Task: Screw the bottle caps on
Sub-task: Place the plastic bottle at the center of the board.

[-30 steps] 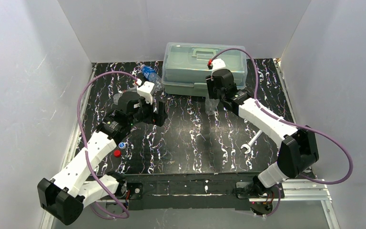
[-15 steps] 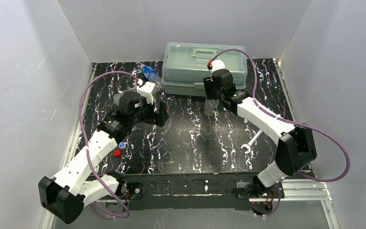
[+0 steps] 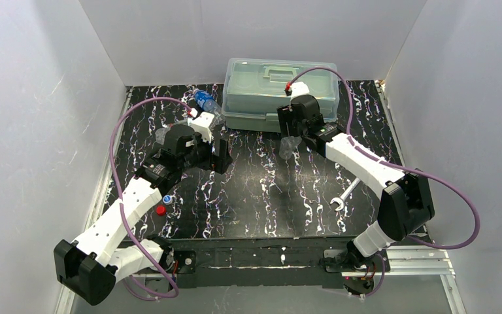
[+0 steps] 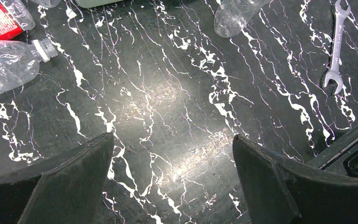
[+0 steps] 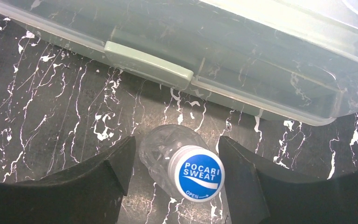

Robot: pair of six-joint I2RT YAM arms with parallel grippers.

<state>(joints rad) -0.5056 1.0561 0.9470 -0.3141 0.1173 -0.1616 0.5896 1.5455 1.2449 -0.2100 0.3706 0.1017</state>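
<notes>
Right wrist view: a clear bottle stood in the lower centre of the frame, seen from above. It wore a blue-and-white cap printed POCARI SWEAT. The right end effector was released, its jaws parted to either side of the bottle and not pressing the cap. The pale lidded box filled the top of that frame, just behind the bottle.

Left wrist view: the left end effector was released, jaws wide, with only bare tabletop between them. In the upper left corner lay a red-labelled bottle. Below it lay a plain bottle on its side, its white threaded neck uncapped. A silver wrench lay at the upper right.

Top view only:
- A blue-labelled bottle lay left of the box, above centre.
- A red cap and a second blue-and-white cap lay loose at lower left, close beside the left arm, well apart from all the bottles.

Cap lettering was legible in the right wrist view alone.
</notes>
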